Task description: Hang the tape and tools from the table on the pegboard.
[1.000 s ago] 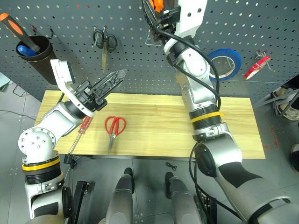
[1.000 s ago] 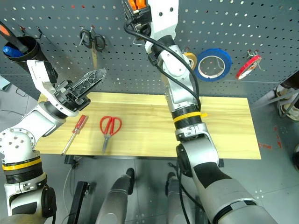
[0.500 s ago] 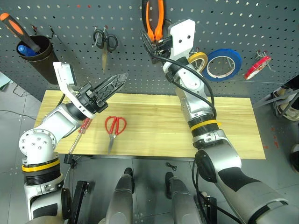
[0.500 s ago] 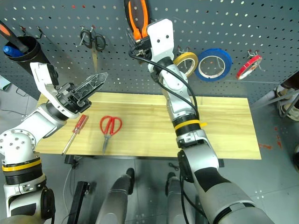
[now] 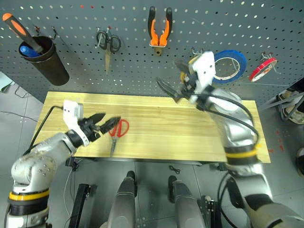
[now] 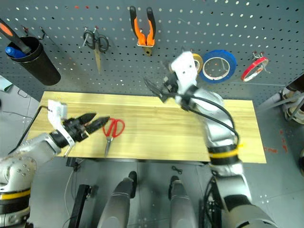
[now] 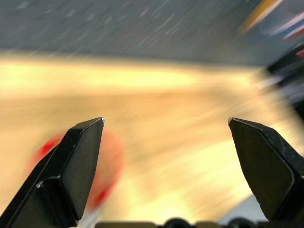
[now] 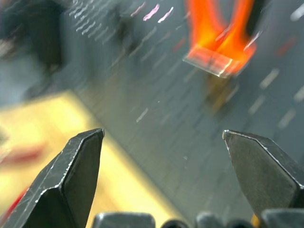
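The orange-and-black pliers (image 5: 159, 26) hang on the dark grey pegboard (image 5: 228, 23), free of both grippers. My right gripper (image 5: 167, 75) is open and empty below them, well above the table; the pliers (image 8: 223, 28) appear ahead of it in the right wrist view. The red-handled scissors (image 5: 118, 130) lie flat on the table at the left. My left gripper (image 5: 111, 119) is open, well above the wood, with its tips hovering over the scissor handles. The thin red tape (image 5: 262, 68) hangs on the pegboard at the far right.
A black cup (image 5: 40, 54) holding an orange-and-black screwdriver hangs at the upper left of the pegboard. Small black scissors (image 5: 108, 42) hang next to it. A yellow roll (image 5: 194, 59) and a blue roll (image 5: 230, 64) hang behind my right hand.
My right gripper opened, left the pliers hanging on the pegboard and dropped away from them. My left gripper sank toward the scissors.
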